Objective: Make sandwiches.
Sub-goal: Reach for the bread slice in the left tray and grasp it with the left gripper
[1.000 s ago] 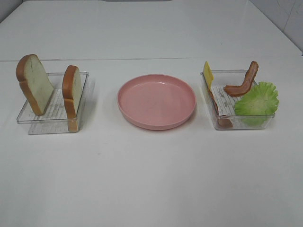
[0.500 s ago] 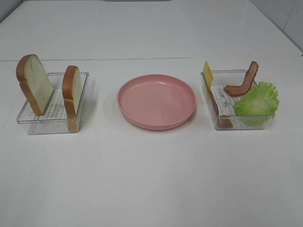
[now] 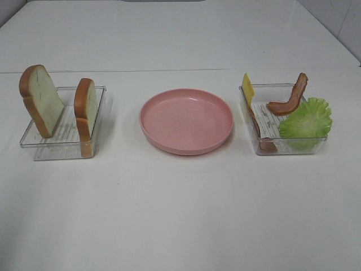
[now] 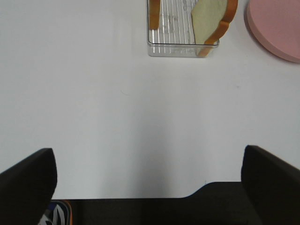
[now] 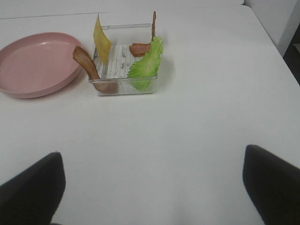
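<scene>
A: Two bread slices (image 3: 42,101) standing on edge in the clear tray (image 3: 62,148) toward the left edge of the counter (image 3: 180,214). Nothing stacked yet on the pink plate (image 3: 186,148) mid-counter.

B: Very first step, then, by the look of it. Fillings?

A: Yellow cheese square (image 3: 247,88), bacon strips (image 3: 293,97) and a lettuce leaf (image 3: 306,121), all in the second tray (image 3: 287,148) toward the right edge.

B: Next move, probably: reach forward to one slice, close across its crust, lay flat on the plate as a base.

A: Left gripper (image 4: 150,180) high over the near edge, fingers spread wide, holding nothing. Right gripper (image 5: 152,185) likewise spread and bare, well short of the fillings.

B: Neither arm visible from the high camera.
</scene>
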